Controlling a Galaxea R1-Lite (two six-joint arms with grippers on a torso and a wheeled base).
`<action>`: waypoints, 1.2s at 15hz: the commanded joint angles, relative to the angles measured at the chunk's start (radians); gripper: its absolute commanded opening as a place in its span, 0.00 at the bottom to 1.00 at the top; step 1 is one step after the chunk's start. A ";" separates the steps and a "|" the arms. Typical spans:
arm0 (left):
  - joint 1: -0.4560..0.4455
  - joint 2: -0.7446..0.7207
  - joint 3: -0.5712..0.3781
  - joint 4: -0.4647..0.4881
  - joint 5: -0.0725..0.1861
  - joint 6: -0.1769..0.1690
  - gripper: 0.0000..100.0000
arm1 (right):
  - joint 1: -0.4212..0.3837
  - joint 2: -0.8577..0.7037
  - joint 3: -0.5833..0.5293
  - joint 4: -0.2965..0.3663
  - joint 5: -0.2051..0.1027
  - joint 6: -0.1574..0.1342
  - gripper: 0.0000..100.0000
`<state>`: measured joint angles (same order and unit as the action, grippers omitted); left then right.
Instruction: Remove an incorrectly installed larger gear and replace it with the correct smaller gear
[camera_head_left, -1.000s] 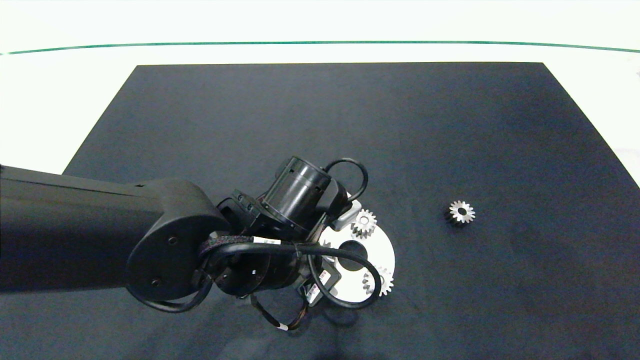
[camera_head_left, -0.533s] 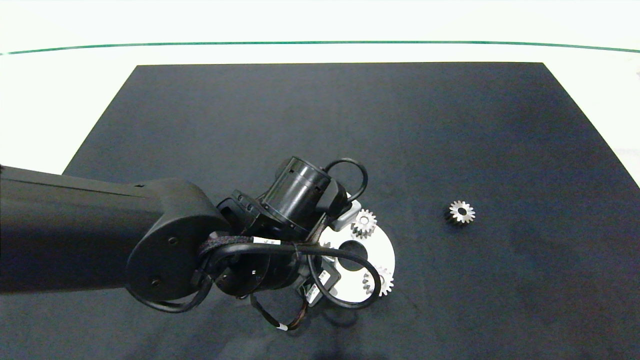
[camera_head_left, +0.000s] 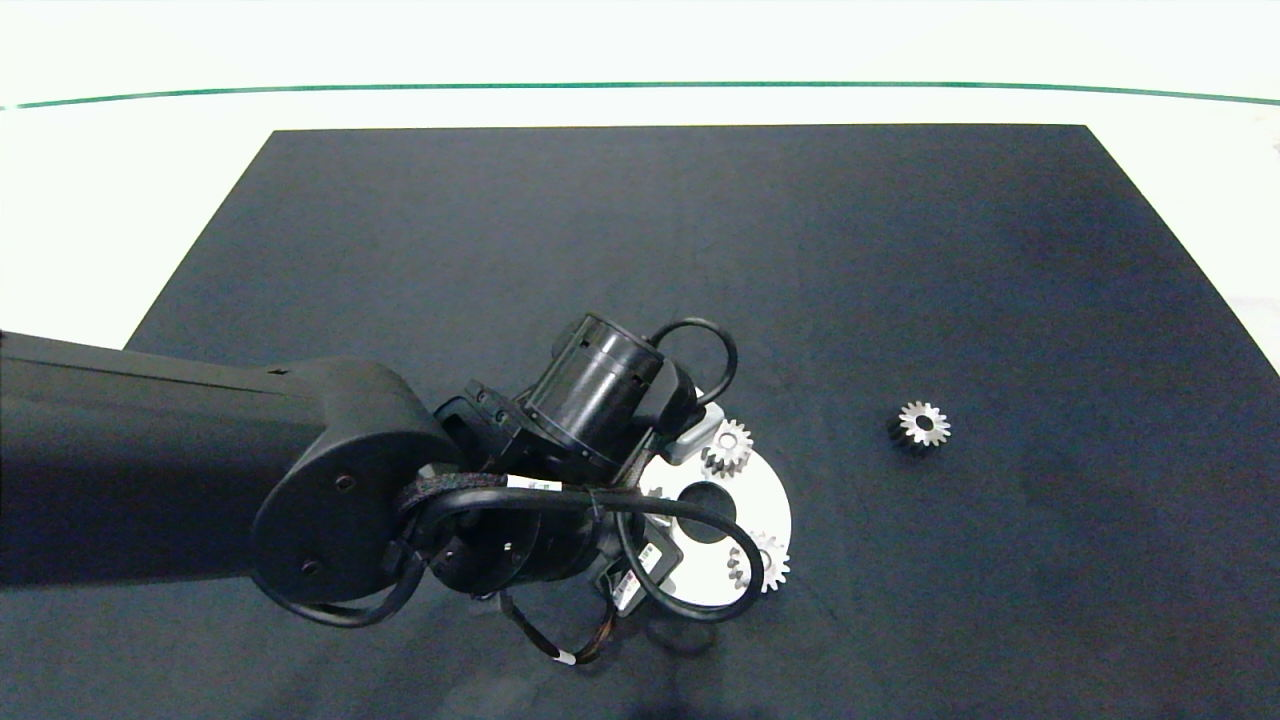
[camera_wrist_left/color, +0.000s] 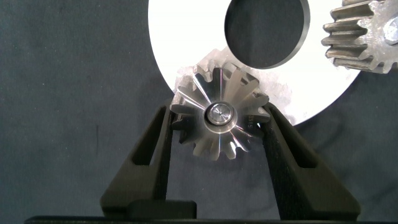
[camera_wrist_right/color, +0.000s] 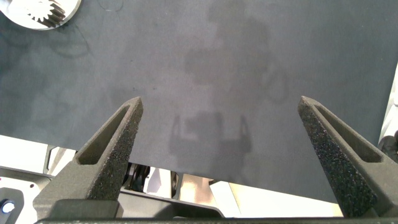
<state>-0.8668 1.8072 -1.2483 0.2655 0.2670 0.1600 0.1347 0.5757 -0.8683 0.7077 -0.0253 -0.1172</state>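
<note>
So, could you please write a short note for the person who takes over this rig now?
Left pincer: fingers closed against the teeth of the larger gear, which still sits on its pin at the edge of the white disc.
Right pincer: open, idle above bare black mat, holding nothing.
Two short-toothed gears sit on the disc. The spare smaller gear lies alone on the mat.
Done: larger gear gripped.
Left: lift it off, set it aside, fetch the smaller gear, fit it on the freed pin.
</note>
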 joint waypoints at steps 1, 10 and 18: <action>0.002 -0.008 -0.002 0.000 0.003 0.001 0.31 | -0.001 -0.001 -0.001 0.004 -0.001 -0.001 1.00; 0.005 -0.051 -0.010 0.001 0.003 0.003 0.31 | -0.001 -0.001 -0.008 0.006 -0.001 -0.001 1.00; 0.051 -0.141 -0.020 0.077 0.004 0.003 0.31 | -0.004 0.007 -0.011 0.007 -0.007 -0.001 1.00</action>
<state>-0.8340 1.6947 -1.2662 0.3338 0.2689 0.1611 0.1298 0.5783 -0.8802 0.7111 -0.0321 -0.1168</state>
